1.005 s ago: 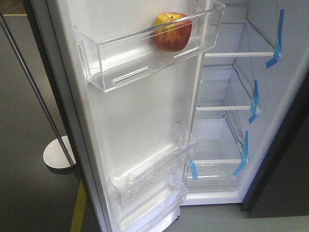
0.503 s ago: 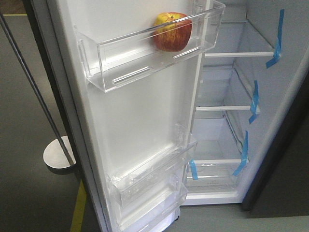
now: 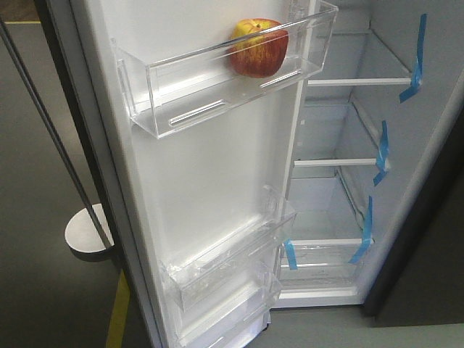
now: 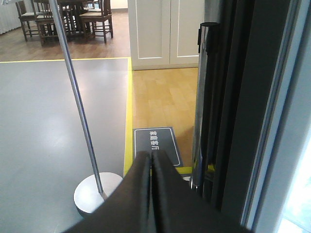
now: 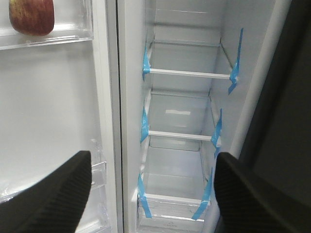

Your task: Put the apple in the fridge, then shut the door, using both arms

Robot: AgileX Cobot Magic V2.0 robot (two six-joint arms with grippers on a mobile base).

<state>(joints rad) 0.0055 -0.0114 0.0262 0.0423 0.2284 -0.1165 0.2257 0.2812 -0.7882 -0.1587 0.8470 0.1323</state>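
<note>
The apple [image 3: 259, 48] sits in the door's [image 3: 210, 181] upper clear bin [image 3: 181, 109] — up-left of my right gripper [image 5: 153, 160], spread wide and empty. My left gripper [image 4: 152, 158] is clenched on nothing, outside the door.

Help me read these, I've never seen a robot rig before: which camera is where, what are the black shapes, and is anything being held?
This is a two-armed robot facing an open fridge. The front view comes from an exterior camera. In it, the apple sits in the top clear bin of the open door. The other two cameras ride on the wrists. The left wrist view shows the left end effector, with its black fingers pressed together and empty, near the door's dark outer side. The right wrist view shows the right end effector spread wide and looking in at the white shelves. Nothing is held.
</note>
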